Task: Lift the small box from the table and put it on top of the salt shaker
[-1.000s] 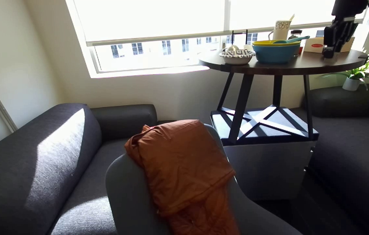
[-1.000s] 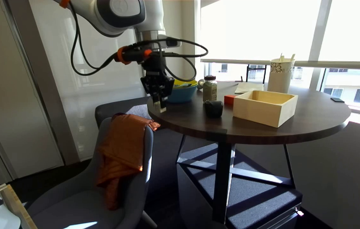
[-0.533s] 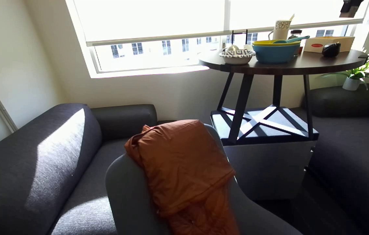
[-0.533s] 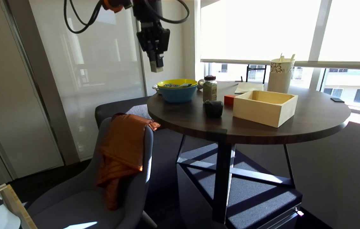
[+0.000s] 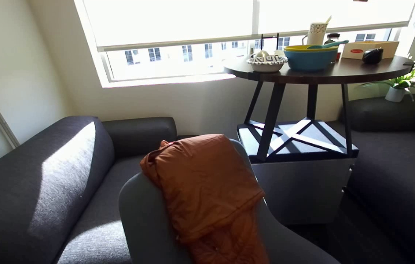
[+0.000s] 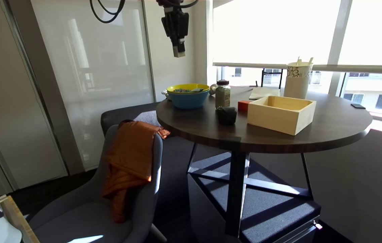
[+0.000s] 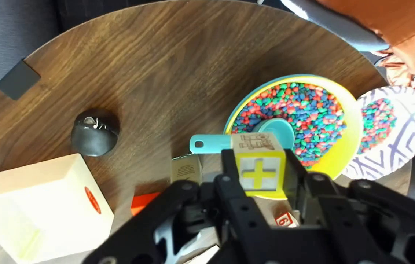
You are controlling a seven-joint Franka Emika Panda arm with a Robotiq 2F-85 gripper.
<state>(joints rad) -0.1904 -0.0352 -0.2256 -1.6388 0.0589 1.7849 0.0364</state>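
Observation:
The small box is a cube block [image 7: 259, 174] with a yellow-edged face and a yellow plus. My gripper [image 7: 260, 159] is shut on it in the wrist view. In an exterior view my gripper [image 6: 179, 47] holds the block [image 6: 179, 53] in the air, well above the bowl's height. The salt shaker [image 6: 223, 95] appears to be the upright jar with a dark cap on the dark round table [image 6: 268, 143], beside the blue bowl. It is partly hidden by my gripper in the wrist view [image 7: 186, 169] and by the bowl in an exterior view [image 5: 333, 36].
A blue-and-yellow bowl [image 6: 191, 99] with colored pebbles and a scoop [image 7: 209, 143] stands beside the jar. A black object [image 6: 227, 115], a red box [image 6: 243, 105], an open wooden box [image 6: 272, 117] and a tall cup [image 6: 297, 84] are nearby. A patterned bowl [image 7: 394, 154] sits past the bowl.
My gripper has risen from low near the table edge with the block in it, then shifted slightly toward the jar. It has left the top of an exterior view.

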